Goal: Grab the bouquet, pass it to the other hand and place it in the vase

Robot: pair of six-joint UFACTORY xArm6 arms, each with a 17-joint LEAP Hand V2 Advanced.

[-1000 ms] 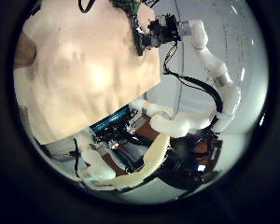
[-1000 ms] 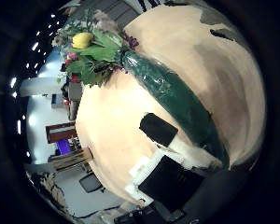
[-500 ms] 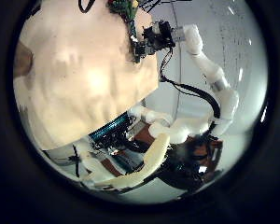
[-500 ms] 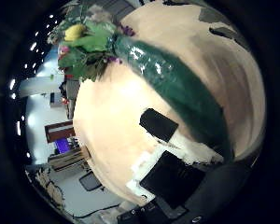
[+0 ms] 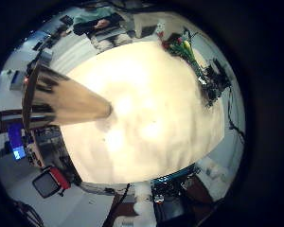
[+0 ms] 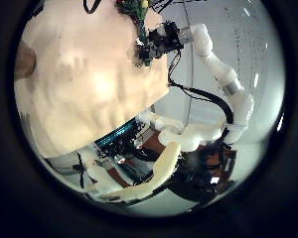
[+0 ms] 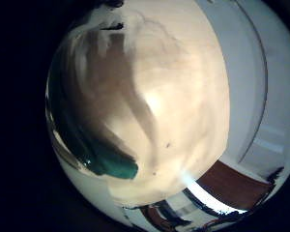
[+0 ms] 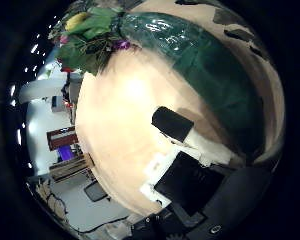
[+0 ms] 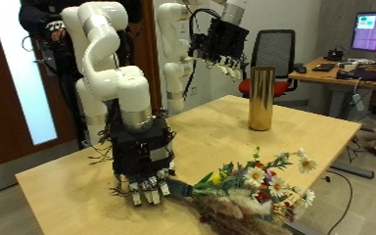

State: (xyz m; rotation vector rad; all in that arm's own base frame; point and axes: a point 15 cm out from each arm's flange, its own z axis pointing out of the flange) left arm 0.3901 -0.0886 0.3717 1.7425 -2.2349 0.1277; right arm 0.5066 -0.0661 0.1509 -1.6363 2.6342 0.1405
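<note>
the bouquet [image 9: 251, 188] lies on the wooden table [image 9: 214, 132] at its near edge, flowers pointing away from the right hand [image 9: 145, 174] and its green wrap [image 8: 200, 75] toward that hand. the right hand hangs just over the table at the wrap end of the bouquet, fingers pointing down and only loosely bent; whether they touch the wrap cannot be told from the outside view. in the right thumb side palm view the green wrap fills much of the picture, so it is close under that palm, with the yellow and purple flowers beyond it, and one black fingertip [image 8: 173, 123] stands clear over the bare wood. the left hand [image 9: 220, 39] is raised high above the far side of the table, fingers relaxed, holding nothing. the vase [image 9: 259, 98], a tall gold cylinder, stands upright on the far part of the table, well apart from the bouquet. no writing can be read on the wrap or the vase.
</note>
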